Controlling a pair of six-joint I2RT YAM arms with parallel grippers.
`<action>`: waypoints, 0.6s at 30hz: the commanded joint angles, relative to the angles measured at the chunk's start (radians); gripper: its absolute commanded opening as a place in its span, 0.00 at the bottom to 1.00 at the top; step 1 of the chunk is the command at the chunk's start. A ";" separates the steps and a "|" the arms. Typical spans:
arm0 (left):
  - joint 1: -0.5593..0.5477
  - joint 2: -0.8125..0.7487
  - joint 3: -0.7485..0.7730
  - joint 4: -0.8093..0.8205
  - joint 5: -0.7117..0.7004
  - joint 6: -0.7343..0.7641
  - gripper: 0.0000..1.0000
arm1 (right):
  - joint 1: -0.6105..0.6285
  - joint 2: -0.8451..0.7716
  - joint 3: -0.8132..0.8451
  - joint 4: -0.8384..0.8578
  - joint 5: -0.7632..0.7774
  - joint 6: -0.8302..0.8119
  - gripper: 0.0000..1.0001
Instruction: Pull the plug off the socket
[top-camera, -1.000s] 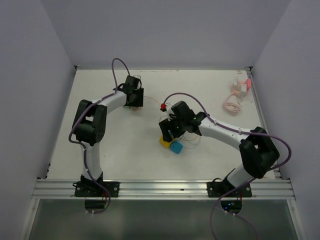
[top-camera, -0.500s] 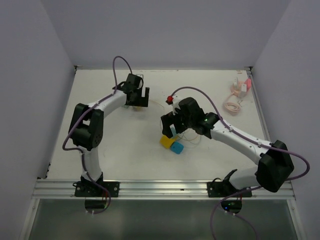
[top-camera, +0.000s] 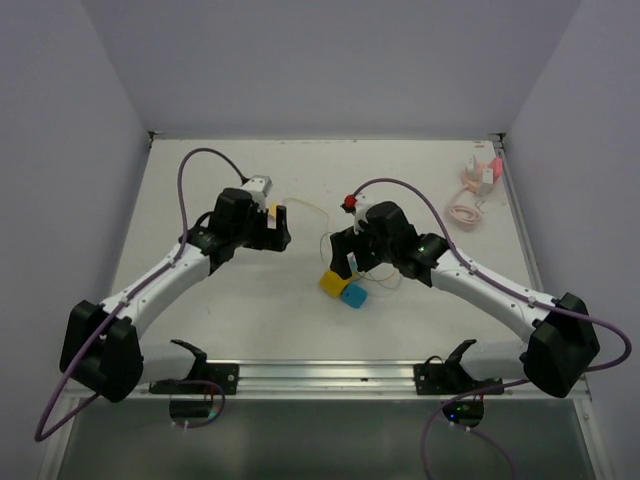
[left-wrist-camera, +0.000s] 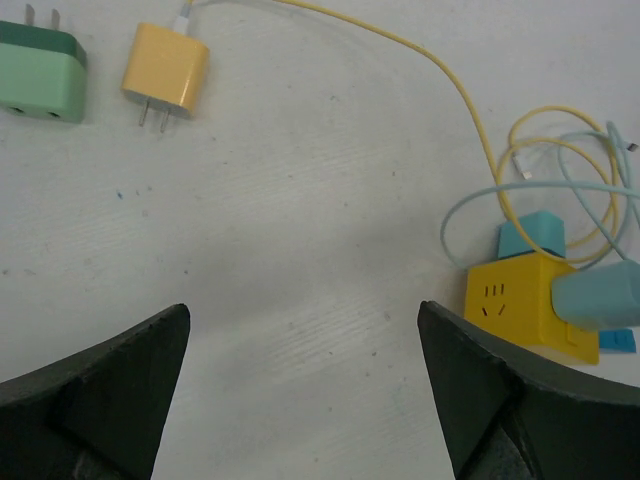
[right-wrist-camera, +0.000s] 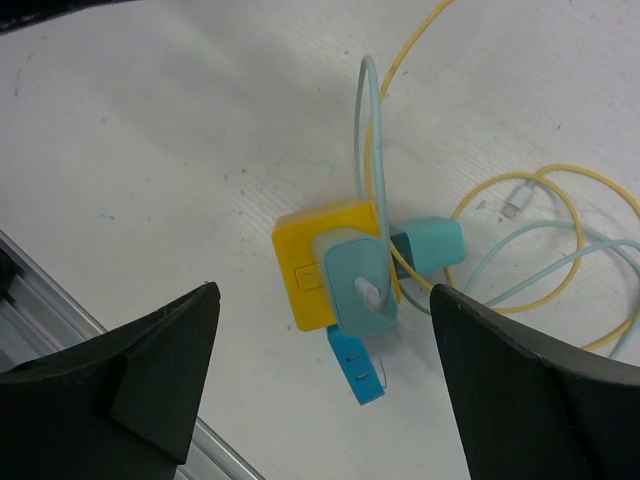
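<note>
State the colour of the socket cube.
The socket cube is yellow, clearest in the right wrist view.

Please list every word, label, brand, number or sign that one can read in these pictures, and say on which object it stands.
No text can be read anywhere in these views.
yellow socket cube: only slot holes, no letters.
pale blue plug: one small white mark, too blurred to read.
yellow charger: plain face, no print visible.
green adapter: plain face, no print visible.

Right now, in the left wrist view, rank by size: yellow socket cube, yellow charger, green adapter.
Largest: yellow socket cube.
Next: green adapter and yellow charger look alike; the adapter is cropped, so unranked.
</note>
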 joint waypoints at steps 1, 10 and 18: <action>-0.028 -0.136 -0.125 0.177 0.076 -0.006 0.99 | 0.003 0.013 -0.020 0.053 -0.030 0.036 0.89; -0.163 -0.280 -0.350 0.446 0.196 0.035 1.00 | -0.003 0.087 -0.030 0.101 -0.045 0.043 0.77; -0.252 -0.196 -0.384 0.579 0.208 0.081 1.00 | -0.015 0.130 -0.011 0.115 -0.056 0.054 0.53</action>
